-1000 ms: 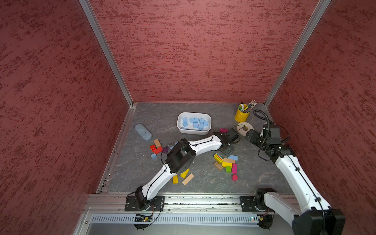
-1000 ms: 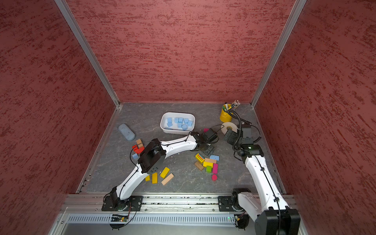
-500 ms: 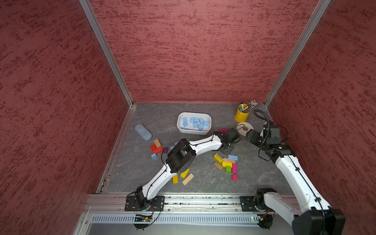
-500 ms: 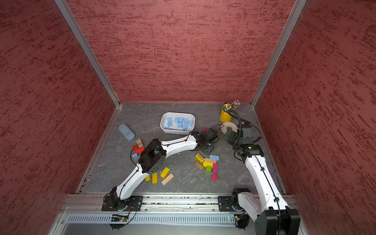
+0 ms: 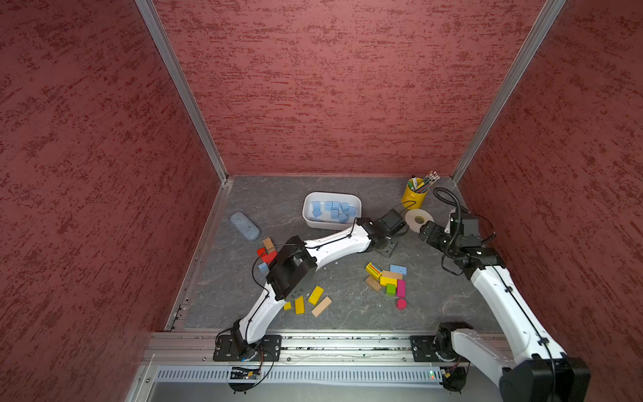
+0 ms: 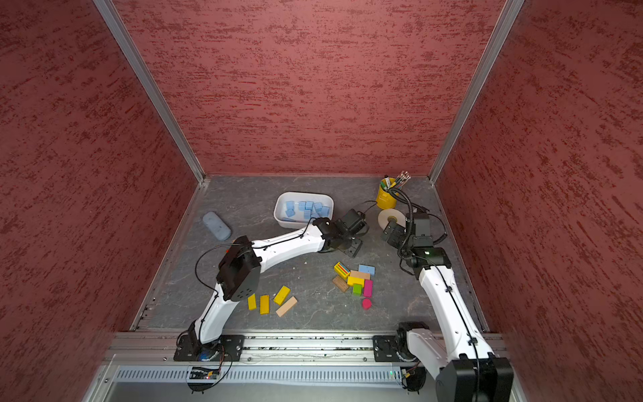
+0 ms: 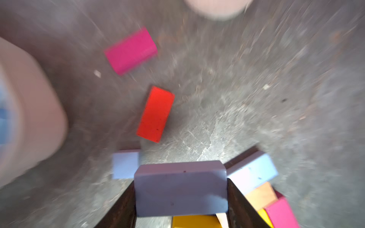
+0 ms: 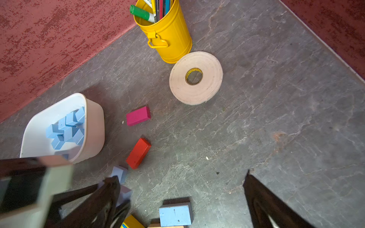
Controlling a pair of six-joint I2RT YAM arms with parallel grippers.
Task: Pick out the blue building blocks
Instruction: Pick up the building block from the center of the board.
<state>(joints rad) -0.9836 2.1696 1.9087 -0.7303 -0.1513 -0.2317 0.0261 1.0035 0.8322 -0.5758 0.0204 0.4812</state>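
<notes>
My left gripper (image 7: 180,197) is shut on a light blue building block (image 7: 180,187), held by its ends between the two dark jaws, well above the floor. Two more blue blocks (image 7: 125,165) (image 7: 254,171) lie beside it. In both top views this gripper (image 5: 386,243) (image 6: 349,245) is right of the white tub (image 5: 323,224) (image 6: 295,224), which holds several blue blocks (image 5: 332,209) (image 6: 306,209). My right gripper (image 8: 181,177) (image 5: 426,231) stands open over bare floor. A blue brick (image 8: 174,215) (image 5: 398,269) lies near it, on the edge of a mixed pile.
A yellow pencil cup (image 5: 414,196) and a tape roll (image 5: 419,220) stand at the back right. A magenta block (image 8: 138,116) and a red block (image 8: 138,153) lie by the tub. Coloured blocks (image 5: 386,280), yellow blocks (image 5: 315,296) and a grey-blue case (image 5: 244,226) lie around.
My left gripper's jaws have narrowed onto the blue block. My left arm has lifted and my right arm has stayed still in the top views.
</notes>
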